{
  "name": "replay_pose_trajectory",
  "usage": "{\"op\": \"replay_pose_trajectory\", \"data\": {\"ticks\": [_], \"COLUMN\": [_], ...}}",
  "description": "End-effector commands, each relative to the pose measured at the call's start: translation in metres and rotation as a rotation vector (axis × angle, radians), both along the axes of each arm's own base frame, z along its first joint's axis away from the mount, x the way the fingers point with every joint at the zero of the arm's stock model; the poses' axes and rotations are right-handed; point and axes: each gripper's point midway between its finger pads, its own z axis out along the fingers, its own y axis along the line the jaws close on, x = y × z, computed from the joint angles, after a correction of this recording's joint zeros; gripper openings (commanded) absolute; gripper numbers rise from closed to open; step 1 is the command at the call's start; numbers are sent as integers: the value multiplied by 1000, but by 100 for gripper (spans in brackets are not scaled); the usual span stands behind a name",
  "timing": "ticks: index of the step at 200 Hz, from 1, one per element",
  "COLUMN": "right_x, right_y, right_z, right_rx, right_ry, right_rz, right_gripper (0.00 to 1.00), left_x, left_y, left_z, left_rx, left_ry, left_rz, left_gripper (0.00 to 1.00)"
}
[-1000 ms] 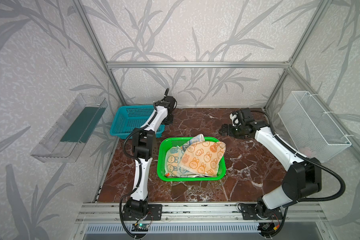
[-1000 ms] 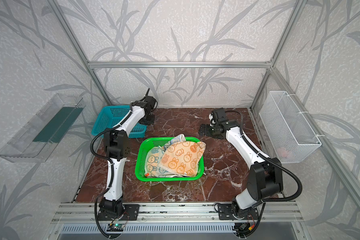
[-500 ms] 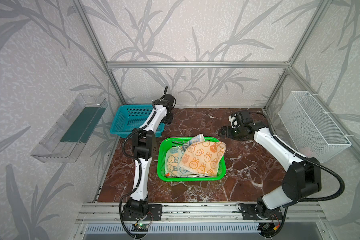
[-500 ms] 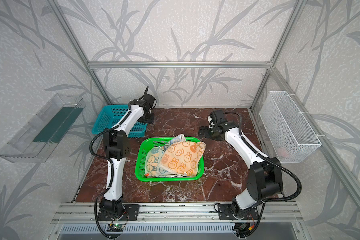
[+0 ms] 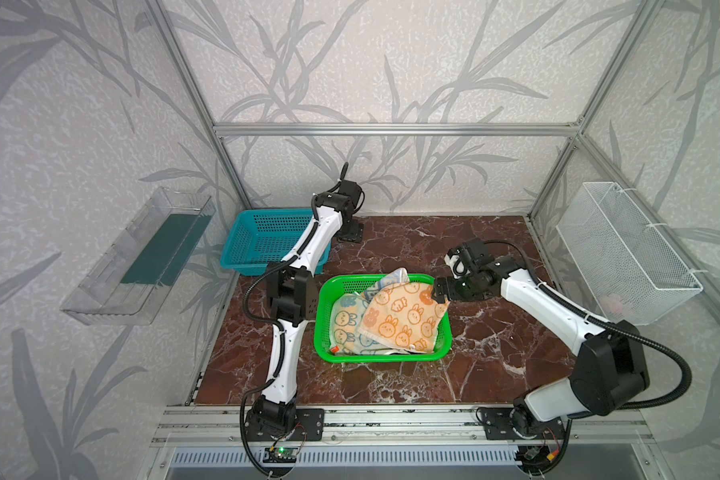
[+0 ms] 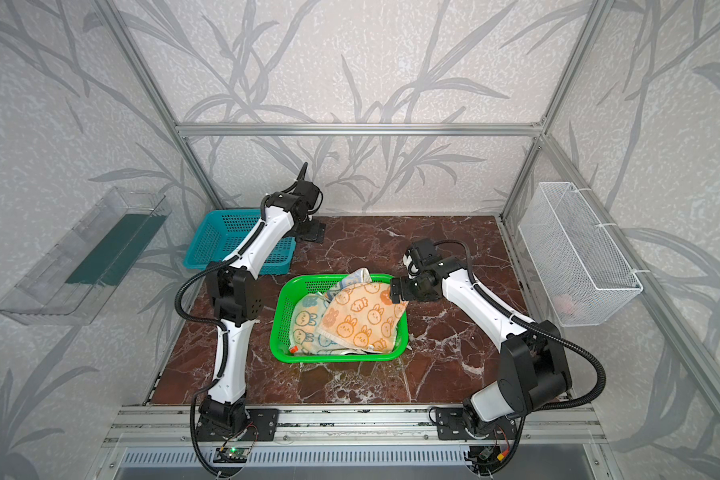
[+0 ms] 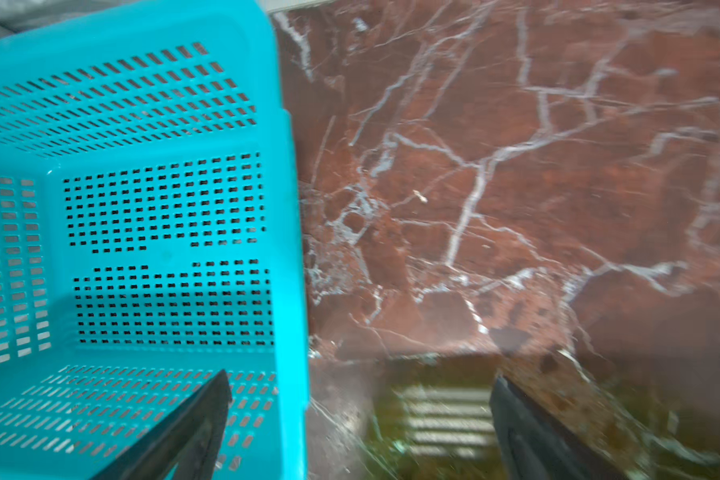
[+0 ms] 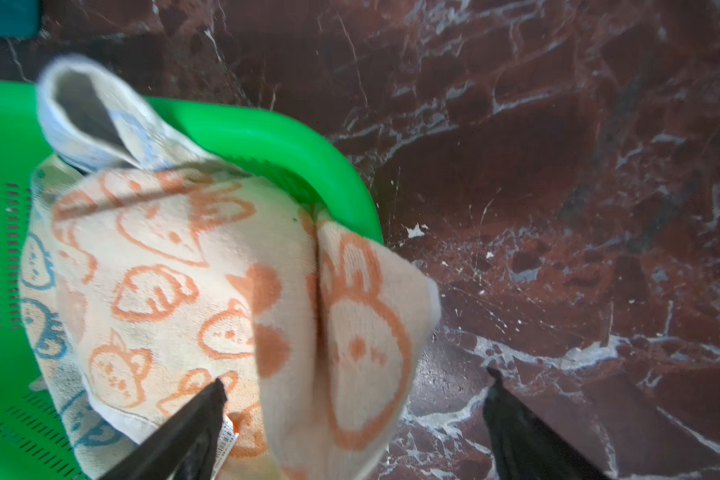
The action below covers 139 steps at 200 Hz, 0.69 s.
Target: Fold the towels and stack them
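Note:
Several bunny-print towels lie crumpled in the green basket (image 5: 383,357) (image 6: 337,358). The peach-orange towel (image 5: 404,316) (image 6: 362,316) (image 8: 225,291) is on top, over a cream-and-blue towel (image 5: 344,320) (image 6: 306,322) (image 8: 38,266). My right gripper (image 5: 439,293) (image 6: 395,291) (image 8: 356,377) is open at the basket's far right corner, its jaws either side of the orange towel's corner that hangs over the rim. My left gripper (image 5: 350,232) (image 6: 312,230) (image 7: 361,377) is open and empty, above the table just right of the blue basket.
The empty blue basket (image 5: 267,241) (image 7: 142,208) stands at the back left of the marble table (image 5: 391,382). A white wire basket (image 5: 624,249) hangs on the right wall. On the left wall hangs a clear tray (image 5: 142,257).
My right gripper has moved towards me from the back of the table to the orange towel's corner. My left gripper has opened beside the blue basket.

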Motion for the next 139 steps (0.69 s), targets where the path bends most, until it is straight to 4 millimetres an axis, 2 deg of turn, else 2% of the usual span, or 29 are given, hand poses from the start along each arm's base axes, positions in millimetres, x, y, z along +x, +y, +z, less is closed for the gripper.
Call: {"op": "replay_pose_trajectory", "data": {"ticks": [1, 25, 43, 72, 101, 128, 139], "right_x": [-15, -20, -19, -12, 4, 26, 39], "right_y": [-4, -3, -4, -13, -20, -22, -26], "right_z": [-10, -20, -26, -31, -31, -30, -36], "right_rx": [-25, -36, -55, -131, -195, -252, -312], "right_ry": [34, 60, 70, 69, 67, 55, 64], "right_rz": [9, 10, 10, 15, 15, 31, 51], "right_gripper": [88, 78, 67, 51, 34, 29, 29], "left_x": [-30, -51, -69, -97, -122, -140, -146], "left_y": [-16, -35, -45, -51, -49, -46, -44], "left_z": [39, 50, 56, 56, 44, 33, 28], "left_rx": [3, -38, -67, -85, -106, -129, -136], "left_ry": [-32, -41, -40, -43, -28, -17, -10], "left_rz": [-33, -52, -63, -79, -79, -73, -68], "left_gripper": [99, 99, 99, 99, 99, 99, 99]}}
